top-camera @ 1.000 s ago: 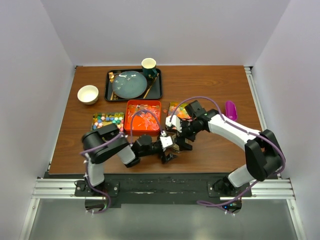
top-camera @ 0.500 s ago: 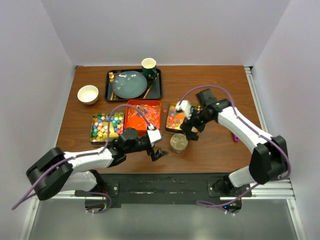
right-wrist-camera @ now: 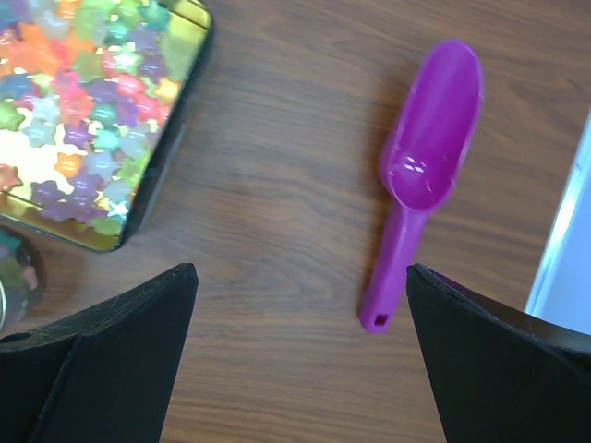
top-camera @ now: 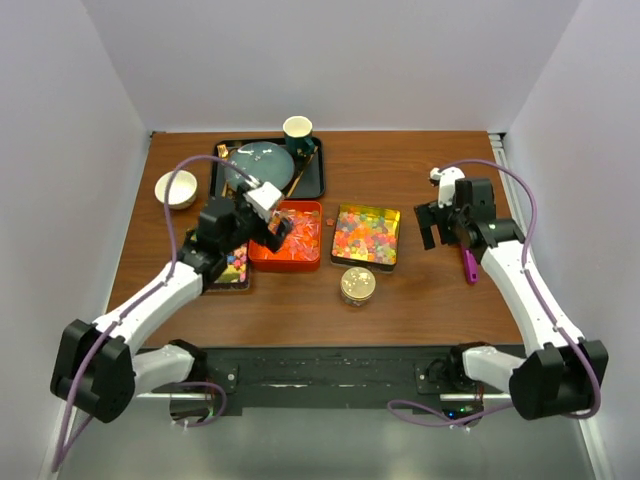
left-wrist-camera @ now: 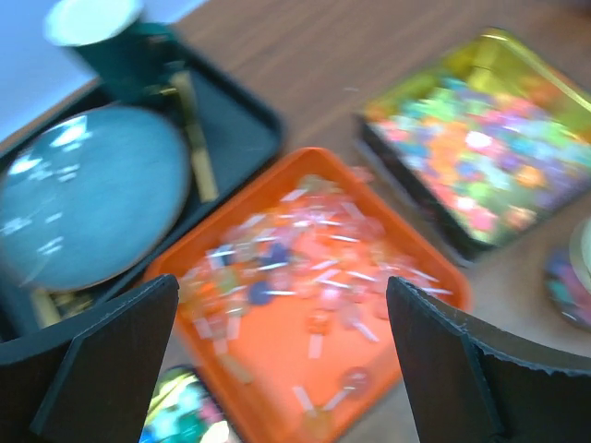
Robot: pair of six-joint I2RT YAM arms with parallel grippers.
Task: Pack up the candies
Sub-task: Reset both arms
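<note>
While candies (left-wrist-camera: 314,277) fill the orange tray (top-camera: 290,265), others fill the tin (right-wrist-camera: 174,129).

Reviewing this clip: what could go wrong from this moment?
The open right pincer hangs over the purple scoop, which lies near the edge of the table; a sloppy grasp may knock it off. The open left pincer is above the orange tray; dipping in could scatter the loose wrapped candies.

A purple scoop (top-camera: 468,268) lies on the table's (top-camera: 420,315) right. Far left, a white bowl (top-camera: 172,190) sits beside a black tray (top-camera: 316,182) holding a plate (top-camera: 262,158) and green cup (top-camera: 298,133).
</note>
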